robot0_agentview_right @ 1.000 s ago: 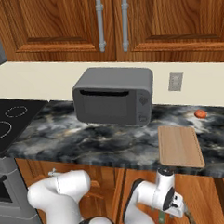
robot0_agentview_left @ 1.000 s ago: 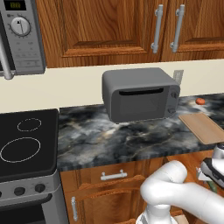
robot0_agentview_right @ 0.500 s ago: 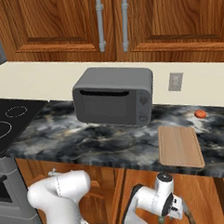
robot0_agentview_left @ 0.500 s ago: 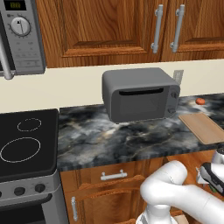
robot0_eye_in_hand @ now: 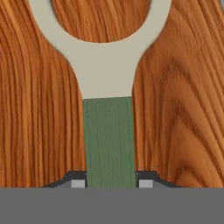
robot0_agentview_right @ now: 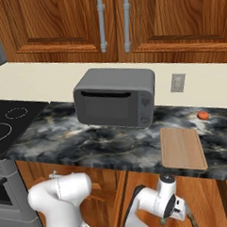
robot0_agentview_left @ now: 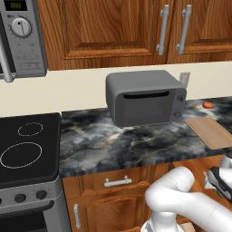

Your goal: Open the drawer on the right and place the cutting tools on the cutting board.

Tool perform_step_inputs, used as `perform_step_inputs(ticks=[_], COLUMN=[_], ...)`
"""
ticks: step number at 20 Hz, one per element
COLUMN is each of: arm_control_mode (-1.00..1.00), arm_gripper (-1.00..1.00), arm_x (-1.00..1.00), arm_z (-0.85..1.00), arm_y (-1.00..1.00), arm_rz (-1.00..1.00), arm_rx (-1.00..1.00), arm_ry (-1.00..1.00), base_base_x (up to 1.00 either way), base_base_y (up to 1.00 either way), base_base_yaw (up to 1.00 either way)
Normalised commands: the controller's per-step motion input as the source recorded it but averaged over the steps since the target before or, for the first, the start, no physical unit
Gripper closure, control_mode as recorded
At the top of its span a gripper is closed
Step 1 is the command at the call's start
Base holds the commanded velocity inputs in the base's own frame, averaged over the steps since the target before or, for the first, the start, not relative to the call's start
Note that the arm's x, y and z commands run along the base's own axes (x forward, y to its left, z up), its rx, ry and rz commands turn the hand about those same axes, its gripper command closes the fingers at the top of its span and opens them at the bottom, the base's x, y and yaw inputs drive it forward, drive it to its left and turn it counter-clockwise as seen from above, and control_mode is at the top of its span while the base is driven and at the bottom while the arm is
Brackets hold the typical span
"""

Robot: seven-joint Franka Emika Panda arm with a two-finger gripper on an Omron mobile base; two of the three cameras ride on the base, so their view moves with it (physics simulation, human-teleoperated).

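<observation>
Where wood shows, pincer (robot0_eye_in_hand: 109,183) tight on green-handled tool (robot0_eye_in_hand: 108,135).

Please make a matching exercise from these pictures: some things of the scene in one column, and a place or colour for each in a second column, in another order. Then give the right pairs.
Things:
1. cutting board
2. toaster oven
3. green-handled tool
4. small red-orange round thing

Places or colours:
A. grey, at the back of the counter under the upper cabinet doors
B. between the fingertips of the hand, over brown wood
C. light tan, flat on the counter to the right of the toaster oven
D. on the counter behind the board, near the wall

Pairs: 1-C, 2-A, 3-B, 4-D
</observation>
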Motion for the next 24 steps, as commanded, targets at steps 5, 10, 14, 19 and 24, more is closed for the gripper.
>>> perform_step_inputs(ticks=[5, 10, 14, 19, 24], arm_control_mode=[-1.00, -1.00, -1.00, -1.00, -1.00], arm_gripper=[1.00, 1.00, 1.00, 1.00, 1.00], arm_x=[-0.24, -0.43, -0.10, 0.14, 0.70], arm_z=[0.66, 0.87, 1.00, 1.00, 0.94], arm_y=[-0.06, -0.18, -0.08, 0.00, 0.00], arm_rz=[0.00, 0.00, 0.00, 0.00, 0.00], arm_rx=[0.00, -0.01, -0.03, 0.00, 0.00], arm_ry=[-0.08, -0.12, -0.23, -0.25, -0.13], base_base_x=[0.00, 0.00, 0.00, 0.00, 0.00], base_base_y=[0.00, 0.00, 0.00, 0.00, 0.00], base_base_yaw=[0.00, 0.00, 0.00, 0.00, 0.00])
